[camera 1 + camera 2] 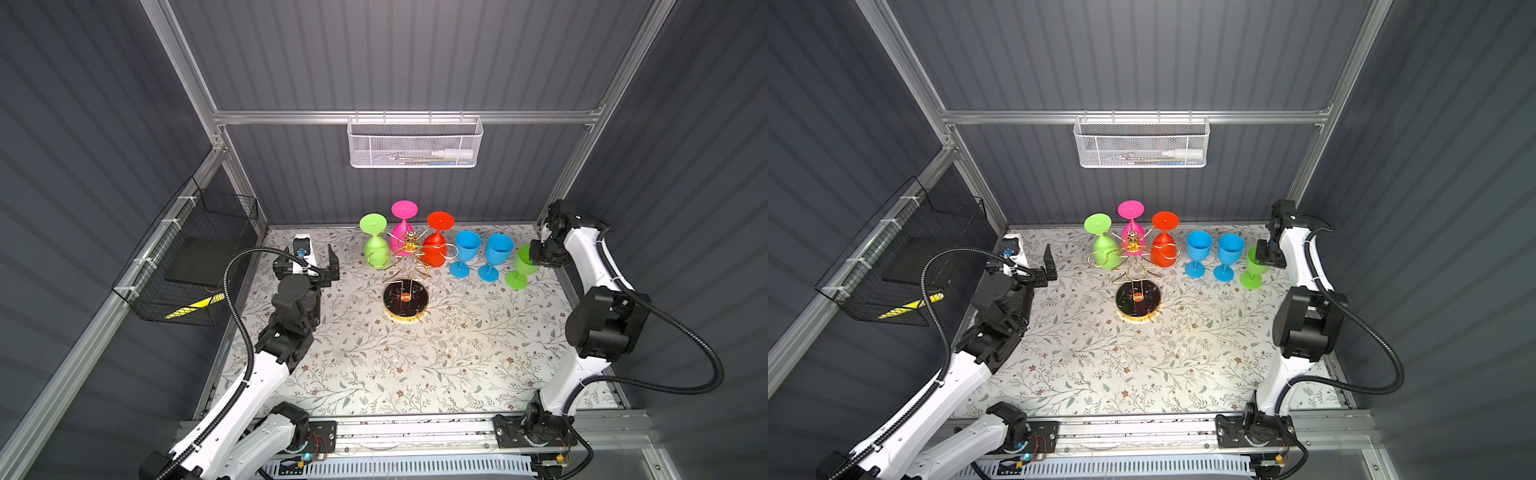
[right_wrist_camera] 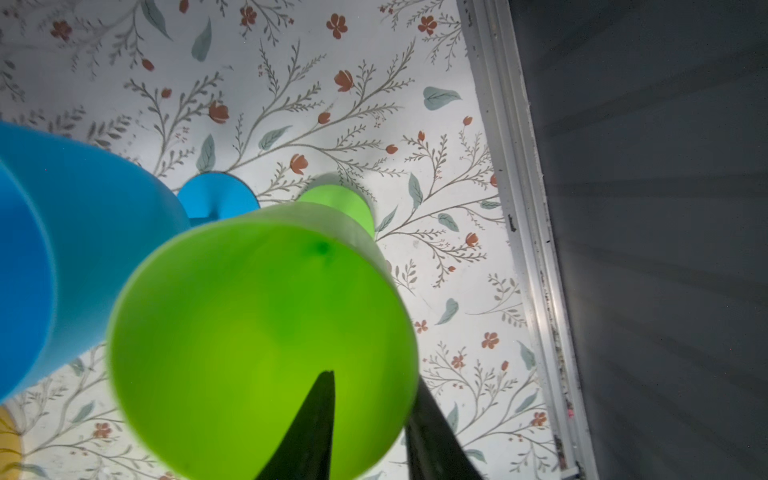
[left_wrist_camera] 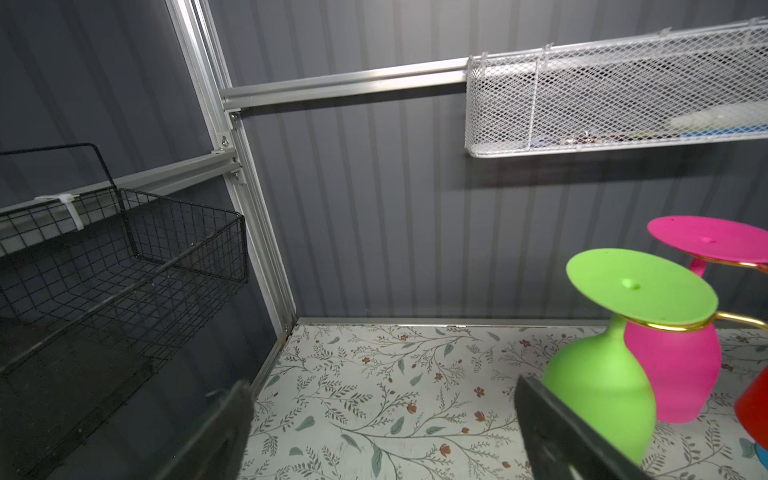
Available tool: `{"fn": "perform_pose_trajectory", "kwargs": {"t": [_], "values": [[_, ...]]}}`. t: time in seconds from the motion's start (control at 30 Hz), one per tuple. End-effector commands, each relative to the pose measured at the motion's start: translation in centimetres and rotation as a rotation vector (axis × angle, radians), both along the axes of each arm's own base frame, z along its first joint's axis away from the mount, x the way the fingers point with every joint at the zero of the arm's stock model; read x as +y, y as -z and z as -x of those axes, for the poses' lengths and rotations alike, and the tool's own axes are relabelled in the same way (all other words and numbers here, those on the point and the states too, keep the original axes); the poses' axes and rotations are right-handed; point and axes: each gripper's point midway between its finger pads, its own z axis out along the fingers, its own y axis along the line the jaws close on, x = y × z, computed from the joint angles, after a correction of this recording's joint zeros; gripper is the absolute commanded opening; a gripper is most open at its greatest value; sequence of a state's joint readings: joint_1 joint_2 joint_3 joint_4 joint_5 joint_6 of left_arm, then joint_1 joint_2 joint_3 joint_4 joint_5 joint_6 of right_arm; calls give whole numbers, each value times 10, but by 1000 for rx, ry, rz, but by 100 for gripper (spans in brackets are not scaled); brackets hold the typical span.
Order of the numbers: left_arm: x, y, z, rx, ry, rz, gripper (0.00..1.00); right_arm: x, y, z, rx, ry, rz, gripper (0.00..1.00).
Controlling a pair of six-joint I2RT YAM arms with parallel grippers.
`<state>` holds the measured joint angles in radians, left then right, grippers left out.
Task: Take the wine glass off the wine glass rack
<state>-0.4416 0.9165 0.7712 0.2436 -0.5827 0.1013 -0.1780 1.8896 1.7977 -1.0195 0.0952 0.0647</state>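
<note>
The right gripper point(image 2: 374, 380) straddles the rim of the green wine glass point(image 2: 257, 340), jaws apart, one finger inside the bowl. The left gripper point(image 1: 307, 268) gapes wide; beside it the rack point(image 1: 405, 301) holds three upturned glasses point(image 1: 434, 251).

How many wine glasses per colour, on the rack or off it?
Green plastic wine glasses: 2 (one hanging on the gold wire rack, one standing)
Blue plastic wine glasses: 2 (both standing)
Pink plastic wine glass: 1 (hanging)
Red plastic wine glass: 1 (hanging)
Total: 6
</note>
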Motion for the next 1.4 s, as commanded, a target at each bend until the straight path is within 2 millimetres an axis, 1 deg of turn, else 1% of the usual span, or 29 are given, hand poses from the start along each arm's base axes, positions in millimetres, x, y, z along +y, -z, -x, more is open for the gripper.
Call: {"fn": "perform_pose_trajectory", "kwargs": {"t": [0.0, 0.13, 0.23, 0.3, 0.37, 0.43, 0.5, 0.6, 0.63, 0.73, 0.8, 0.83, 0.9, 1.0, 1.03, 1.07, 1.13, 1.17, 1.27, 1.37], "values": [[6, -18, 1, -26, -21, 48, 99, 2, -15, -5, -41, -2, -36, 37], [6, -15, -2, -5, -21, 65, 99, -3, -33, -7, -96, 17, -49, 45], [10, -7, -8, 35, -42, 90, 99, -8, -47, -5, -141, 33, -57, 50], [13, -2, -13, 66, -41, 126, 100, -11, -56, -1, -174, 45, -62, 52], [14, 2, -17, 85, -18, 176, 99, -9, -67, 5, -217, 47, -78, 54], [16, 4, -21, 100, 17, 241, 98, -2, -83, 12, -280, 40, -98, 57], [17, 5, -27, 120, 61, 304, 96, 14, -101, 19, -375, 7, -159, 60], [11, 4, -34, 158, 149, 394, 94, 47, -127, 33, -540, -83, -276, 63], [5, 3, -37, 172, 192, 413, 93, 59, -136, 39, -599, -120, -327, 64], [-13, -1, -42, 218, 302, 453, 90, 86, -155, 60, -738, -186, -429, 67], [-25, -4, -44, 245, 373, 464, 88, 101, -161, 73, -793, -239, -478, 69], [-32, -6, -45, 259, 408, 469, 86, 110, -167, 83, -823, -276, -486, 69], [-41, -7, -47, 285, 457, 484, 84, 125, -166, 95, -830, -348, -480, 70], [-54, -8, -54, 326, 523, 514, 82, 147, -158, 109, -818, -430, -451, 71], [-57, -8, -57, 340, 539, 525, 80, 156, -154, 114, -815, -460, -443, 72], [-65, -7, -58, 363, 583, 541, 79, 166, -150, 118, -813, -488, -439, 72], [-74, -3, -65, 402, 623, 575, 77, 182, -137, 126, -788, -532, -434, 74], [-78, -2, -68, 416, 645, 594, 76, 190, -138, 127, -804, -557, -422, 74], [-90, 3, -75, 460, 706, 644, 72, 207, -127, 134, -777, -596, -434, 76], [-98, 3, -80, 478, 755, 686, 70, 223, -119, 142, -756, -629, -472, 77]]}}
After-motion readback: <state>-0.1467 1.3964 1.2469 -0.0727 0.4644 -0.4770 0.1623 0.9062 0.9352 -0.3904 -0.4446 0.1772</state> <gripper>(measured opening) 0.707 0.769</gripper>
